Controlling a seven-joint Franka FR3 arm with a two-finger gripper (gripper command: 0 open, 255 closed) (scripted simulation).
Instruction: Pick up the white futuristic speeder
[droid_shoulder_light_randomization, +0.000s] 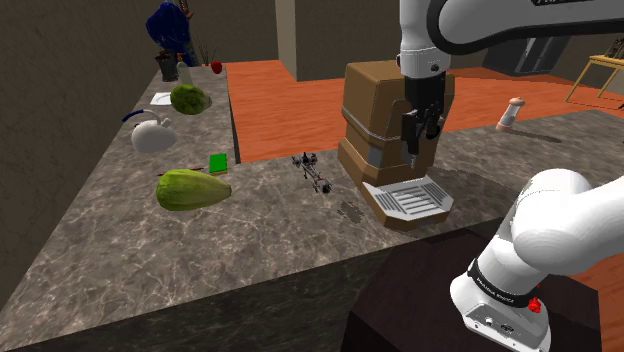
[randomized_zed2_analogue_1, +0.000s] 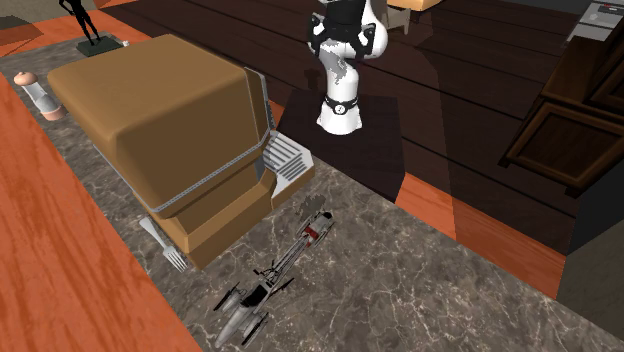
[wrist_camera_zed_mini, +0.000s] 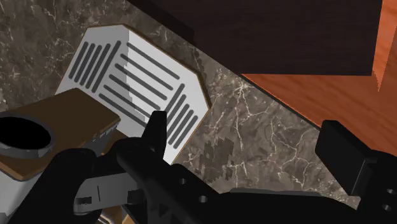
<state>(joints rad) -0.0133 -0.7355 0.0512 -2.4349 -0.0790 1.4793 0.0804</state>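
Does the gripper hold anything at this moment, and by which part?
Nothing is held: the gripper is open above the countertop, and the speeder lies apart from it.

A dark, marbled stone tabletop (droid_shoulder_light_randomization: 110, 260) stands over a reddish-orange plank floor (droid_shoulder_light_randomization: 290, 110). Dull brown walls (droid_shoulder_light_randomization: 70, 50) and a pale square pillar (droid_shoulder_light_randomization: 305, 35) close the back. In the second exterior view, a dark wooden cabinet (randomized_zed2_analogue_1: 565, 130) stands on darker planks (randomized_zed2_analogue_1: 470, 60).
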